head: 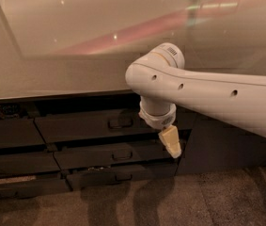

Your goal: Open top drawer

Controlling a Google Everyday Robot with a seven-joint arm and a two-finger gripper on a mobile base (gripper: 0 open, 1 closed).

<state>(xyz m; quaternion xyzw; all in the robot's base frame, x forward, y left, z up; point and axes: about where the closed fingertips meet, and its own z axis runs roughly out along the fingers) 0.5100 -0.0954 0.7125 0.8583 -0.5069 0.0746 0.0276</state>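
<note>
Camera view looks down along a cabinet front, and the top drawer (76, 127) sits right under the counter's lip. It is the widest, tallest dark front in the middle stack, with a small loop handle (120, 123). Its face looks about level with the dark front (5, 133) to its left, and I can't tell whether it stands out from the cabinet at all.

Just below comes the middle drawer (90, 157), shallower, with its own little handle (122, 155). Under that is the bottom drawer (95, 179), its handle (123, 177) roughly in line with the two above.

Now the gripper (172, 145): cream-coloured, pointing down and a touch to the right. It hangs in front of the cabinet, just right of the top drawer's handle and lower, about level with the middle drawer. It is apart from the handle, not on it. How far open it is cannot be told from this angle, but it has hold of nothing.

Above it the white arm (207, 88) reaches in from the right edge, crossing the counter's rim and covering the right end of the top drawer.

A pale, glossy countertop (52, 69) fills the upper half, with a reddish streak of reflection (160, 25) running across it. Right of the drawers stands a plain dark panel (226, 147). Down low is speckled brown floor (203, 197). At far left, a pale strip (8, 180) shows at a lower drawer.
</note>
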